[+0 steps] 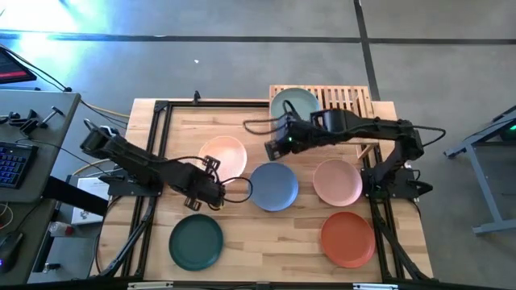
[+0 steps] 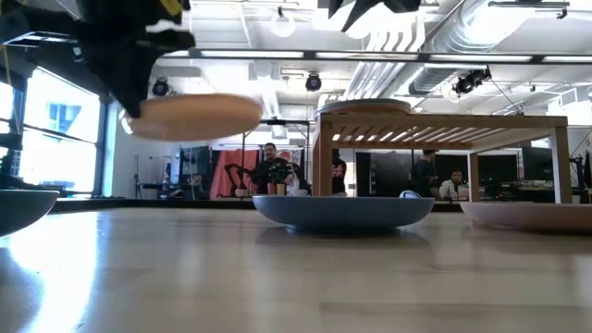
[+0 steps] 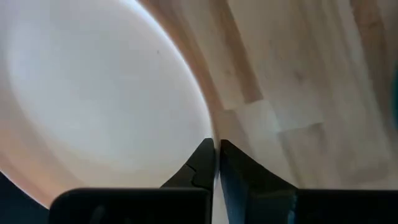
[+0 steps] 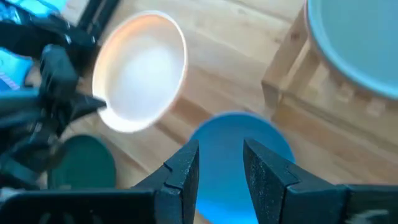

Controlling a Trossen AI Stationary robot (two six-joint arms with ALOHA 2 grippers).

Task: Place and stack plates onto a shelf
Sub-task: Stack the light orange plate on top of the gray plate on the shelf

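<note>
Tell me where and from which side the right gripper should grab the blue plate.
Grip the blue plate by its raised rim, probably at the edge facing the shelf, since it lies flat on the table and offers no other hold. The open right gripper hovers well above that side, so it could drop one finger inside the rim and one outside.

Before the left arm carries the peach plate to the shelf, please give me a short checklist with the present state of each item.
1. Left tool shut on the peach plate rim: ok.
2. Peach plate lifted off the table: ok, low view shows it in the air.
3. Free place on the shelf beside the sage green plate: ok.
4. Right tool out of the path: not ok, it hangs open above the blue plate near the shelf.
5. Grip firmness: cannot tell.
</note>
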